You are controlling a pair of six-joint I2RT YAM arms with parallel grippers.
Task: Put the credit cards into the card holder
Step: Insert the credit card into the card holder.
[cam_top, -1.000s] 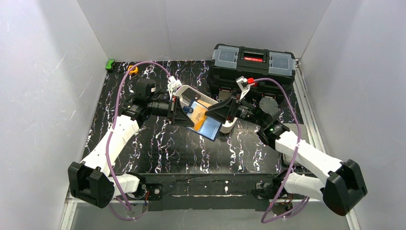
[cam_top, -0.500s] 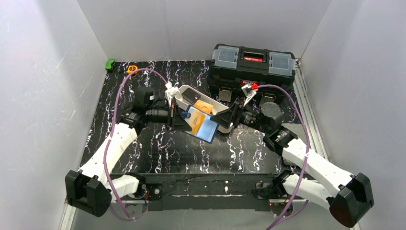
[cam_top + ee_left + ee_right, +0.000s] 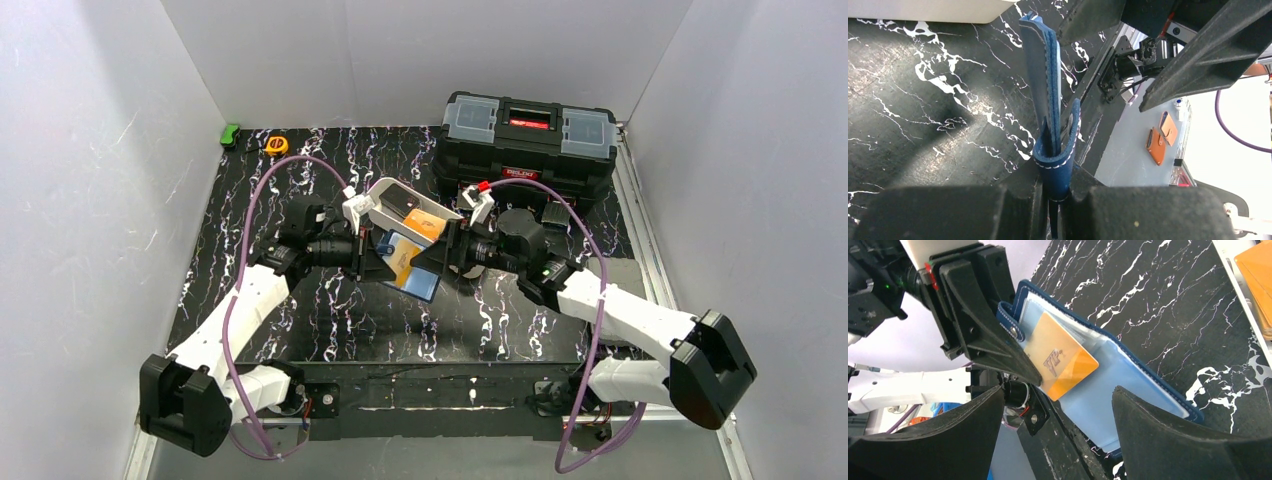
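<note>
Two tools. Left tool (image 3: 1055, 186) pinches one open card holder (image 3: 1135, 390) by its edge, over the surface (image 3: 330, 300), just in front of one white tray (image 3: 378, 192). One orange card (image 3: 1063, 360) lies on the holder's light-blue inside. Right tool (image 3: 1058, 392) spread wide, empty. Tray holds two more: second orange card (image 3: 425, 226), dark card (image 3: 398, 204).

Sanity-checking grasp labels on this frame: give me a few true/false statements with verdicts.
1. The left gripper is shut on the wallet. True.
2. The right gripper grips the orange card. False: its jaws stand open; the card lies on the wallet's open inside.
3. The toolbox is open. False: its lid is shut.
4. A second orange card lies in the tray. True.
</note>
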